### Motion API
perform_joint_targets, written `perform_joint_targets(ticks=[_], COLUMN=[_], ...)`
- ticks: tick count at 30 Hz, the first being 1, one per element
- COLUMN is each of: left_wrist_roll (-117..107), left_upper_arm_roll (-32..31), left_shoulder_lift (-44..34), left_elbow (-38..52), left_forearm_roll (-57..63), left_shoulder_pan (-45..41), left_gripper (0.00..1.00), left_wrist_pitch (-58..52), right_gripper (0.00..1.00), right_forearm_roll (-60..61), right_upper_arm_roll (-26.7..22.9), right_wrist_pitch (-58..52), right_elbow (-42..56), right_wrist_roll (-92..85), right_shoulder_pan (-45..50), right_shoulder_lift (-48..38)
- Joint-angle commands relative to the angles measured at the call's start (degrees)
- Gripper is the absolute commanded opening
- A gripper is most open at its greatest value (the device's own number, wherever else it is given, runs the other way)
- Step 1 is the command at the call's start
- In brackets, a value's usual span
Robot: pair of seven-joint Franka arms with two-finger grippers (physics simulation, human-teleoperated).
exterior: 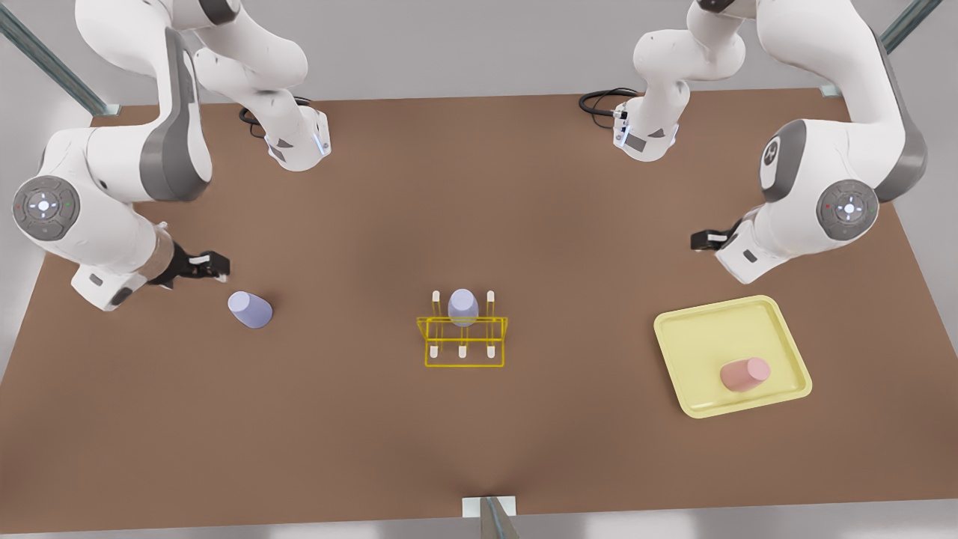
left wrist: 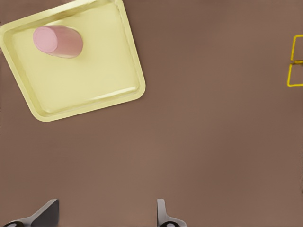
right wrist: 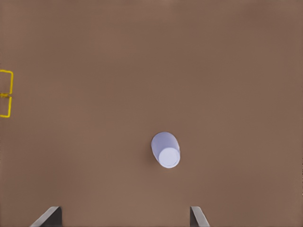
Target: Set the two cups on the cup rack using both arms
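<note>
At the middle of the brown table stands the cup rack, the landmark for everything here. It is a thin bright-yellow wire frame with upright white-tipped pegs, and one lavender cup already sits upside down on a back peg. A second lavender cup stands well apart from the rack, toward the front view's left, upside down on the table. The right gripper is just beside it, with its fingers spread wide and holding nothing. The pink cup stands upside down in a flat pale-yellow tray, well apart from the rack toward the front view's right. The left gripper hangs near the tray's far edge, its fingers also apart and empty.

Both cups are small, smooth, tapered and without handles, so they probably tip easily. A finger that touches one off centre could push it away, and the tapered wall could let a weak grip slide. The tray's raised rim may block a low approach to the pink cup. The light wire rack could tip or shift if a cup comes down crooked on a peg.
</note>
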Motion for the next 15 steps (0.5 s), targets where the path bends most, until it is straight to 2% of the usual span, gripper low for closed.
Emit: perform_joint_targets(ticks=[1,3,4,6,8,10,13,15], left_wrist_roll=[-2.6,-2.5,-2.6,-2.4,-2.3,-2.3,-2.2,-1.8], left_upper_arm_roll=[0.2,0.4,0.8,3.4,5.1,5.6,6.5,6.6], left_shoulder_lift=[-0.1,0.1,2.6,13.9,23.3,28.1,32.7,32.8], left_elbow=[0.4,0.6,3.3,12.7,13.1,13.1,12.8,12.5], left_forearm_roll=[-0.2,-0.2,0.0,0.5,0.5,0.4,0.5,0.4], left_shoulder_pan=[-0.1,-0.1,-0.1,1.3,5.3,7.1,8.6,8.9], left_gripper=[1.0,1.0,1.0,1.0,1.0,1.0,1.0,1.0], left_wrist_pitch=[7.2,7.2,6.8,6.2,23.7,32.9,37.6,37.3], right_gripper=[1.0,1.0,1.0,1.0,1.0,1.0,1.0,1.0], right_forearm_roll=[0.4,0.1,-0.8,-5.8,-4.2,-0.2,0.8,1.6], right_upper_arm_roll=[0.0,0.0,-0.1,-0.1,0.0,0.0,0.2,0.4], right_wrist_pitch=[5.0,5.6,5.6,8.6,19.9,25.8,37.6,37.9], right_elbow=[-0.1,0.0,-0.2,-2.0,-8.7,-9.1,-16.4,-17.2], right_wrist_roll=[-5.5,-5.8,-6.8,-9.2,-9.3,-10.8,-13.0,-13.0], right_shoulder_pan=[0.1,0.0,0.0,-2.3,-6.7,-9.0,-9.7,-9.7], right_shoulder_lift=[-0.6,-0.1,1.6,7.5,10.0,14.1,15.9,15.9])
